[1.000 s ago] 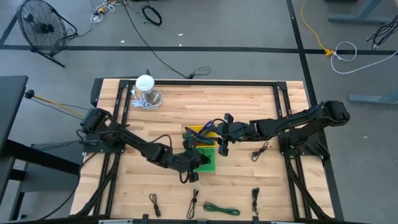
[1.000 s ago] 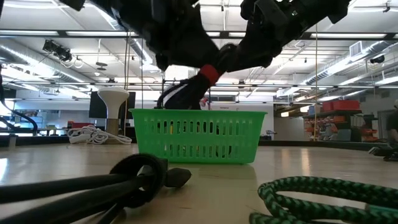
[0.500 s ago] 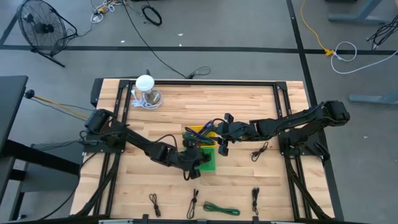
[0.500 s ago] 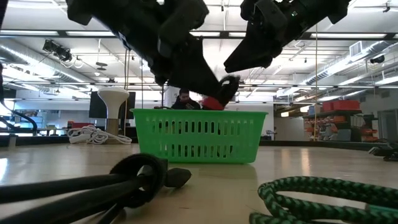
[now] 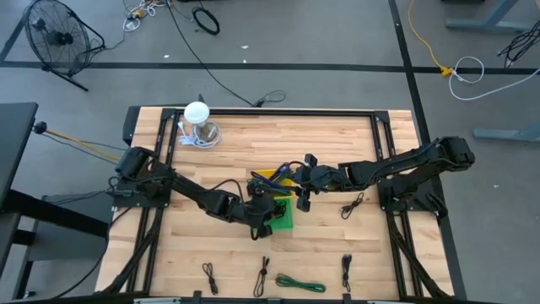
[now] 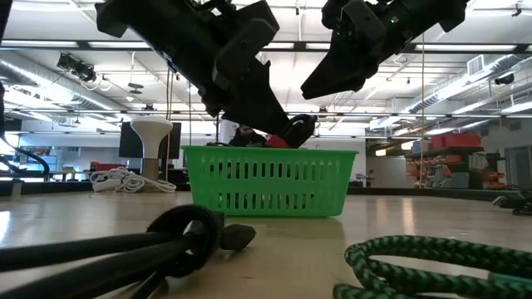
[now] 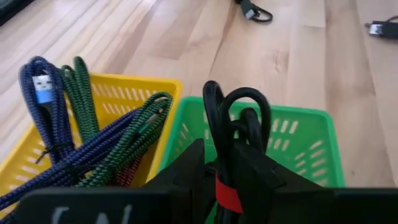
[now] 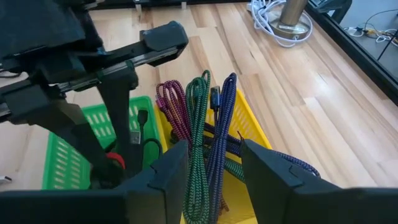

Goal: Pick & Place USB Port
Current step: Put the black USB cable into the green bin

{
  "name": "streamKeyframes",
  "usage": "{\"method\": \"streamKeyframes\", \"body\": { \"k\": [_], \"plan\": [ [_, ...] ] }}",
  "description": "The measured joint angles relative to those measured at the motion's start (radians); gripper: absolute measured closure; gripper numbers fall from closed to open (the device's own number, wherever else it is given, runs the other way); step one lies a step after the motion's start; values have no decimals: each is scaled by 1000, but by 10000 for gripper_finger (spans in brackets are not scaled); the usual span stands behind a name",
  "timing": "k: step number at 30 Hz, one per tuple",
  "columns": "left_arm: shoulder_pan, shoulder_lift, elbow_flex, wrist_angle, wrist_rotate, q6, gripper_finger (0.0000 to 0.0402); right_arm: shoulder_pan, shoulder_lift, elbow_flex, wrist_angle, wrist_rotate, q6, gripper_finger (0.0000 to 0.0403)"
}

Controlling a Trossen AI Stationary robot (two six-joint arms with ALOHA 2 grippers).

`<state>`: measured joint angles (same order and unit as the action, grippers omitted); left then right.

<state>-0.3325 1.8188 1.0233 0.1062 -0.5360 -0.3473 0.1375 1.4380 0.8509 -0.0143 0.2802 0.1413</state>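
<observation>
My left gripper hangs over the green basket, shut on a coiled black cable tied with a red band. Beside it the yellow basket holds blue, green and magenta braided cables that stick up over its rim. My right gripper is open and hovers at the yellow basket's right side. In its wrist view the upright cables show between its fingers; I cannot tell whether they touch. My left gripper pinches the black cable coil between its two fingers at the red band. The fingers slant down from the table's left. The loop sticks out past the fingertips, and its end dips below the green basket's rim.
Several loose cables lie along the near edge, with a green one among them. Another lies right of the baskets. A white stand with a white cord sits at the far left.
My left gripper has moved down and a little toward the table's far side, carrying the black cable from above the green basket until its red band is level with the rim. It has opened slightly. My right arm has kept still.
</observation>
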Motion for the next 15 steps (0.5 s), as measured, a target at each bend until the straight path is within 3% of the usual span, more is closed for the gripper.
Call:
{"method": "streamKeyframes", "body": {
  "k": [6,15],
  "plan": [
    [-26,-9,0,5,-2,29,306,0,0,0,-5,0,0,252],
    [-32,-21,1,-9,-43,110,240,0,0,0,-9,0,0,252]
  ]
}}
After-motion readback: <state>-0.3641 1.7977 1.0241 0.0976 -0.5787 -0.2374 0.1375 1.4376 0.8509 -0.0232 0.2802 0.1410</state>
